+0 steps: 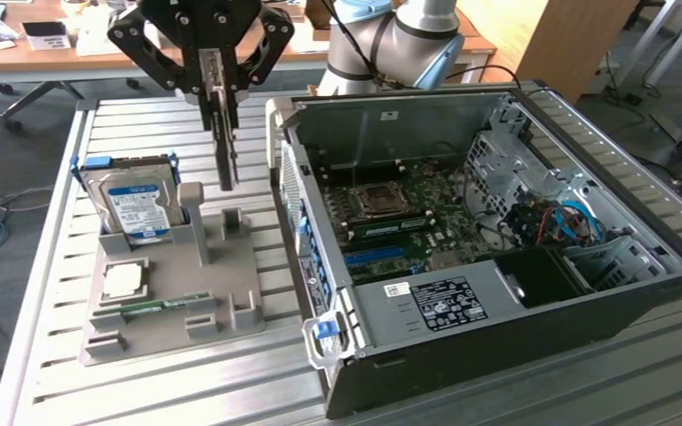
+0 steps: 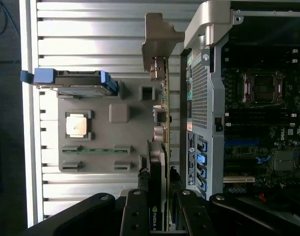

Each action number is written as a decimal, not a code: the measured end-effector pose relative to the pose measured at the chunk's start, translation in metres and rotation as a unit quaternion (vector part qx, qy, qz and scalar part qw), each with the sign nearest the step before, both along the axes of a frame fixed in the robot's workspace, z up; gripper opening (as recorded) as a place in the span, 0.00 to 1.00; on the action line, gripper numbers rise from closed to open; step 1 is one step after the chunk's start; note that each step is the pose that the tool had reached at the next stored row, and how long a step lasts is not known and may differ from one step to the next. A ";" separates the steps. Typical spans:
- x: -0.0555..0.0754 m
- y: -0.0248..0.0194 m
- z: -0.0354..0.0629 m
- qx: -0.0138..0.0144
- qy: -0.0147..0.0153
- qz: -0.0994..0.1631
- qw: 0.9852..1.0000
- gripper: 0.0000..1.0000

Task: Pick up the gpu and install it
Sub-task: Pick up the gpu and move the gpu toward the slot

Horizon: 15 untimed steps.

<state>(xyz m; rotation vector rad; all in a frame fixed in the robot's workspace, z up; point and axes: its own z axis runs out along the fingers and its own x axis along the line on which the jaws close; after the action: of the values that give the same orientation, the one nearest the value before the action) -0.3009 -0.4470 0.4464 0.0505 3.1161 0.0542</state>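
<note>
My gripper (image 1: 216,84) is shut on the gpu (image 1: 225,146), which hangs edge-on and upright from the fingers. Its lower end is over the grey parts holder (image 1: 163,297), close to the holder's upright posts and just to the exterior view's left of the open computer case (image 1: 625,293). In the wrist view the gpu (image 2: 162,123) runs as a thin green edge from between my gripper (image 2: 159,199) fingers out to its silver end bracket (image 2: 159,32). It lies alongside the case's rear panel (image 2: 201,98). The motherboard (image 1: 400,213) lies exposed inside the case.
On the holder (image 2: 125,147) stand a silver hard drive with a blue-white label (image 1: 138,209), a square processor chip (image 1: 122,282) and a slim green memory stick (image 1: 152,306). The slatted metal table (image 1: 139,390) carries everything. Desks and chairs stand behind.
</note>
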 end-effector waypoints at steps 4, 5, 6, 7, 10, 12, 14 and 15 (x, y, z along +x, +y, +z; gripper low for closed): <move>0.002 0.0000 0.0000 0.000 0.000 0.000 1.000 0.27; 0.002 0.0000 0.0000 0.000 0.000 0.000 1.000 0.27; 0.002 0.0000 0.0000 0.000 0.000 0.000 1.000 0.27; 0.003 0.0000 0.0000 0.000 0.000 0.000 1.000 0.27; 0.004 0.0000 0.0000 0.000 0.000 0.000 1.000 0.27; 0.005 0.0000 0.0000 0.000 0.000 0.000 1.000 0.27; 0.006 0.0000 0.0000 0.000 0.000 0.000 1.000 0.27; 0.006 0.0000 0.0000 0.000 0.000 0.000 1.000 0.27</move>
<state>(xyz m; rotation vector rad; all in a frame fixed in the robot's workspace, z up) -0.2948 -0.4471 0.4464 0.0505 3.1161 0.0543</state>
